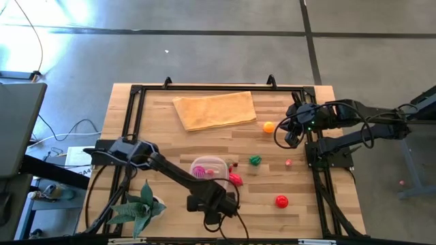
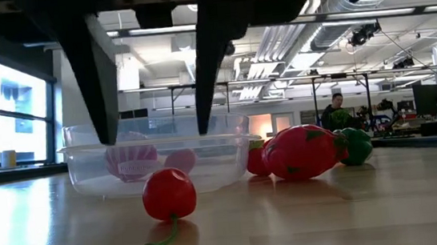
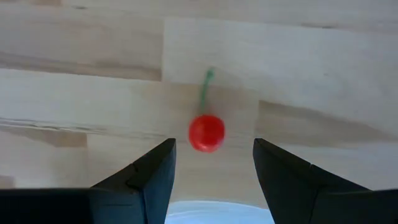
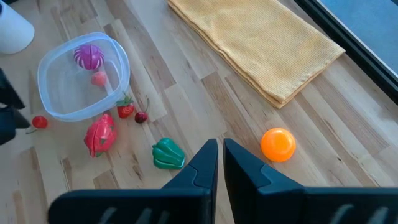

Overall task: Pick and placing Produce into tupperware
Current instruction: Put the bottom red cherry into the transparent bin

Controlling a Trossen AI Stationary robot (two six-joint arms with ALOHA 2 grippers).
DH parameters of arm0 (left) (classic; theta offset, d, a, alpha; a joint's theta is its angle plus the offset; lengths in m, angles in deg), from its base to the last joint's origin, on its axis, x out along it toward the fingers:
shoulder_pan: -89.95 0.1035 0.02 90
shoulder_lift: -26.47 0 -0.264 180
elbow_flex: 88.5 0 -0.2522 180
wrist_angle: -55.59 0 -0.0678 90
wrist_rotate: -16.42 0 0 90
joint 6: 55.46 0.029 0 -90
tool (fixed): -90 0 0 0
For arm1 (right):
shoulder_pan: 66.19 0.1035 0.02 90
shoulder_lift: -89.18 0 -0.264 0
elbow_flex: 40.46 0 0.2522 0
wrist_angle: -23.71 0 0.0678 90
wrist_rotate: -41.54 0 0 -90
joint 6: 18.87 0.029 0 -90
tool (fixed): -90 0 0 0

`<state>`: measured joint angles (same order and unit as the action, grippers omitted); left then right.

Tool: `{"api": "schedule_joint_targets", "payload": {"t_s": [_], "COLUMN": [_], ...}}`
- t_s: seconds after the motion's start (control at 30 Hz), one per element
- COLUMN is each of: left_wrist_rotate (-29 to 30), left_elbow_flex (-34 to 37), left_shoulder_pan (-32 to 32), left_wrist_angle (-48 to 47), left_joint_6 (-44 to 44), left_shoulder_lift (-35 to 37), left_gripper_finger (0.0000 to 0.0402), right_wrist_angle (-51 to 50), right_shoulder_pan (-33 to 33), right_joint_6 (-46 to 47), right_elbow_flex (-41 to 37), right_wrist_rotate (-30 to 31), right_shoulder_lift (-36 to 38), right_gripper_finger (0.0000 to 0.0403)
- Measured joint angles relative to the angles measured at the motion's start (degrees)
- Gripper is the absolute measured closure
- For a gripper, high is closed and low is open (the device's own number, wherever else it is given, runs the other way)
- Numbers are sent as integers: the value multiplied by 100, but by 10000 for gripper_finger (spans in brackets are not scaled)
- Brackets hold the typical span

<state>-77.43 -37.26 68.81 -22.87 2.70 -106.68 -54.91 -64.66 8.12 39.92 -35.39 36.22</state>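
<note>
I hold the left end effector (image 3: 211,168) spread above the red cherry (image 3: 206,132), fingers straddling it so they can drop and pinch. The cherry lies on the tabletop (image 1: 272,146) just beside the clear tub (image 2: 158,162). The right end effector (image 4: 221,158), pressed together, waits near the orange (image 4: 278,144).

Glossy plastic cherry (image 2: 168,194) – clear tupperware (image 2: 87,179) – matt wooden table (image 1: 204,139).
</note>
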Motion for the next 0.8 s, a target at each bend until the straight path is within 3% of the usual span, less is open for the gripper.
{"api": "schedule_joint_targets", "payload": {"t_s": [0.8], "left_wrist_rotate": [-50], "left_elbow_flex": [-12], "left_shoulder_pan": [131], "left_wrist_angle": [237], "left_joint_6": [-300], "left_shoulder_lift": [-185], "left_gripper_finger": [197], "right_wrist_angle": [-2], "right_shoulder_pan": [1], "right_joint_6": [-2], "right_elbow_flex": [-1], "right_wrist_rotate": [1], "right_shoulder_lift": [-3], "right_gripper_finger": [384]}}
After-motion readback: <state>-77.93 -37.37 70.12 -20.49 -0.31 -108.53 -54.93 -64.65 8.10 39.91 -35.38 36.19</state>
